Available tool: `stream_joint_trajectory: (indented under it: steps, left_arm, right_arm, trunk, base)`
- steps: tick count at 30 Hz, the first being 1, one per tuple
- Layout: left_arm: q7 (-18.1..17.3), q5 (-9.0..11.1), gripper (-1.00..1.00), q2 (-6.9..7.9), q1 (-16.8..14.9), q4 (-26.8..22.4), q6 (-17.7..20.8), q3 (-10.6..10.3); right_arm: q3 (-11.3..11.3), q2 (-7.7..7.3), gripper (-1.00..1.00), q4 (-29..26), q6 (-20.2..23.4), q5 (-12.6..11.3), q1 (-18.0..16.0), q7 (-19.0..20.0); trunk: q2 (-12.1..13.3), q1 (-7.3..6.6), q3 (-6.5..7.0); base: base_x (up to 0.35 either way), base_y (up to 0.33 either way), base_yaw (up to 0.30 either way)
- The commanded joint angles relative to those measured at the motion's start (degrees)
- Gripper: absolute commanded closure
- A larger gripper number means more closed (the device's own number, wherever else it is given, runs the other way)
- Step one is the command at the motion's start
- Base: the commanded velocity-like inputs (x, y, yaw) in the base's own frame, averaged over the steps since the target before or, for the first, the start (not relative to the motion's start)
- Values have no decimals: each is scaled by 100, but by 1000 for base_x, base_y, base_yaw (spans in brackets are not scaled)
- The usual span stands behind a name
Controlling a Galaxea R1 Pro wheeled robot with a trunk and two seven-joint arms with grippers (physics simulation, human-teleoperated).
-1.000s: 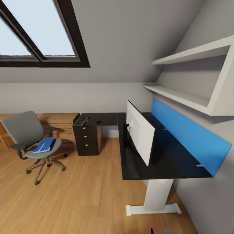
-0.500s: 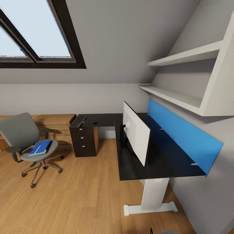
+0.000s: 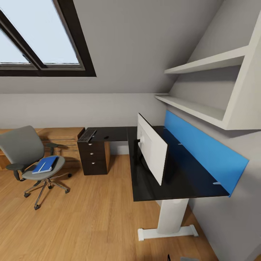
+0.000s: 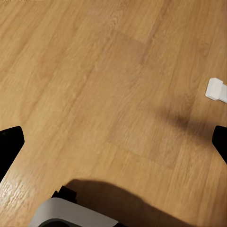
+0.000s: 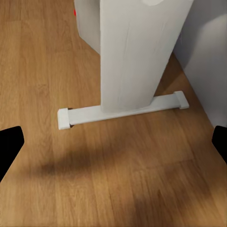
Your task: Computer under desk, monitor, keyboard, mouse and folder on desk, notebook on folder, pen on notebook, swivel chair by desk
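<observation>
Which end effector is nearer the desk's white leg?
Right. Its wrist view looks straight at the white leg and foot bar over the floor, with fingertips wide apart. The left wrist view shows mostly floor, with just a white foot end at the edge.

soft, even daylight comes in through the skylight [image 3: 40,36], whose panes are blown out pale with no detail. the walls stay a flat grey-white. the shelves [image 3: 214,90] cast a mild shadow on the wall beneath, and the surface [image 3: 145,185] is matte black, without glare. lines bend and stretch toward the head view's edges. on the floor [image 4: 94,71] near the wrists lie blurry dark shadows; the renders look slightly soft.
</observation>
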Motion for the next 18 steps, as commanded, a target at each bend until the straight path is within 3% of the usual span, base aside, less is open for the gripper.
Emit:
stream_joint_trajectory:
  steps: [1, 13, 18]
  left_arm:
    - [-40, 40, -100, 0, -5, 6, -14, 8]
    - [-54, 39, -100, -3, -5, 6, -16, 4]
    - [-57, 39, -100, -7, -5, 6, -16, 4]
  right_arm:
    - [-14, 6, -100, 12, -24, 16, -8, -14]
    - [1, 145, -100, -61, 5, 29, -14, -30]
    - [2, 156, -100, -455, 391, 33, -34, -42]
  trunk:
    - [-11, 3, -12]
    - [-11, 3, -12]
    - [-11, 3, -12]
  base:
    - [0, 0, 0]
    - [0, 0, 0]
    - [0, 0, 0]
